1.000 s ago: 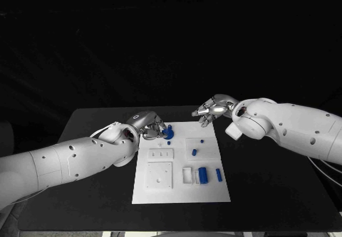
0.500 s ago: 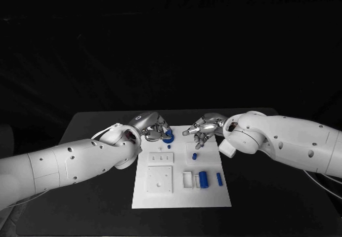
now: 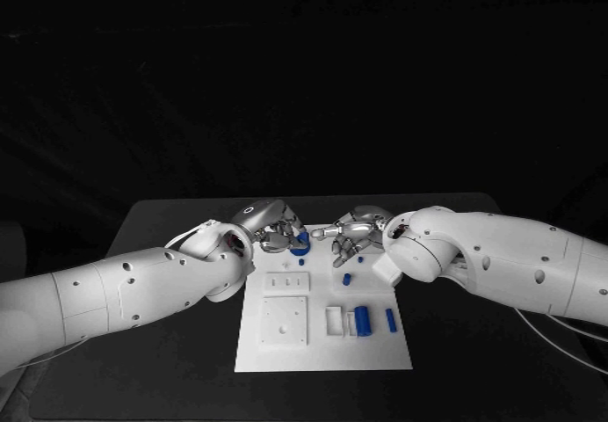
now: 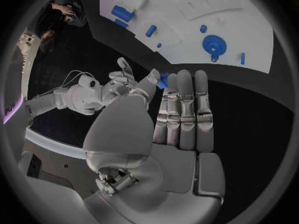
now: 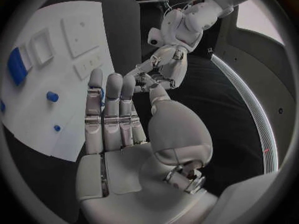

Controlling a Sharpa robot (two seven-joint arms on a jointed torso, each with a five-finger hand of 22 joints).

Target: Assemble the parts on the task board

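task board (image 3: pixel 323 338) sits mid table; all places below are rel. to it. left hand (image 3: pixel 272 230) hangs over its far left corner, fingers curled round a small blue part (image 3: pixel 300 239). looks pinched, but the contact itself is hard to make out. right hand (image 3: pixel 351 240) is over the far edge just beside the left, fingers fairly straight and together, holding nothing by the look of the right wrist view (image 5: pixel 112 117).

other parts lie loose on the board: a round blue disc (image 4: pixel 215 45) near the far end, a short peg (image 3: pixel 346 278) mid board, a bigger blue block (image 3: pixel 361 318) and a slim piece (image 3: pixel 389 320) near the front right.

handling, my guess: small rigid plastic, v. light, smooth so prob. slippery; fingertip pinch across the sides, not the ends.

vs 1 s ago: right hand has come in from off the far right corner to right next to the left; left hand barely moved.
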